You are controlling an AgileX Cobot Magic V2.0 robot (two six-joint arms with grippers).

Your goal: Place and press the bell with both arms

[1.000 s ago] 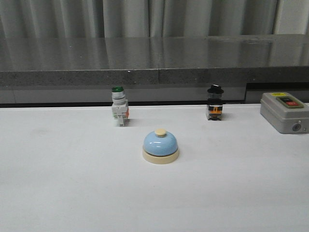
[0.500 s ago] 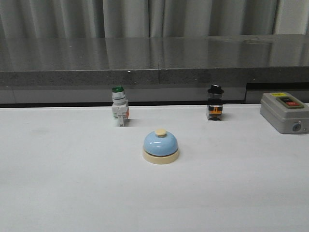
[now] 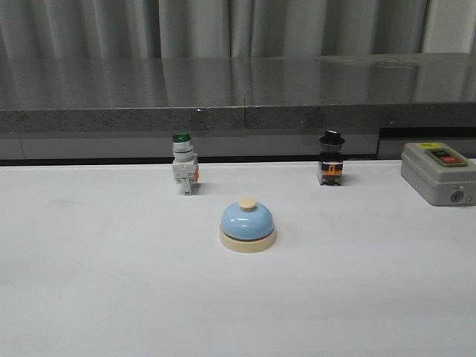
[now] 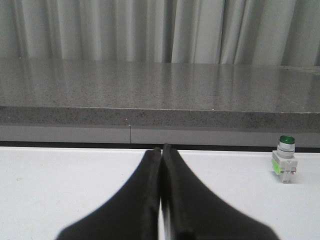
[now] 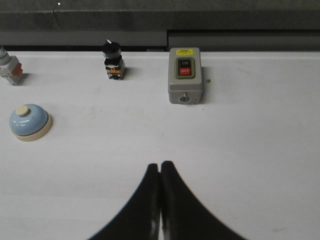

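Observation:
The light-blue bell with cream base and knob stands upright on the white table, near the middle in the front view. It also shows in the right wrist view, far from the fingers. My right gripper is shut and empty over bare table. My left gripper is shut and empty over the table; the bell does not show in its view. Neither arm shows in the front view.
A green-capped white push-button switch stands behind the bell to the left, also in the left wrist view. A black-knobbed switch stands behind to the right. A grey box with red and black buttons sits far right. A dark ledge runs along the back.

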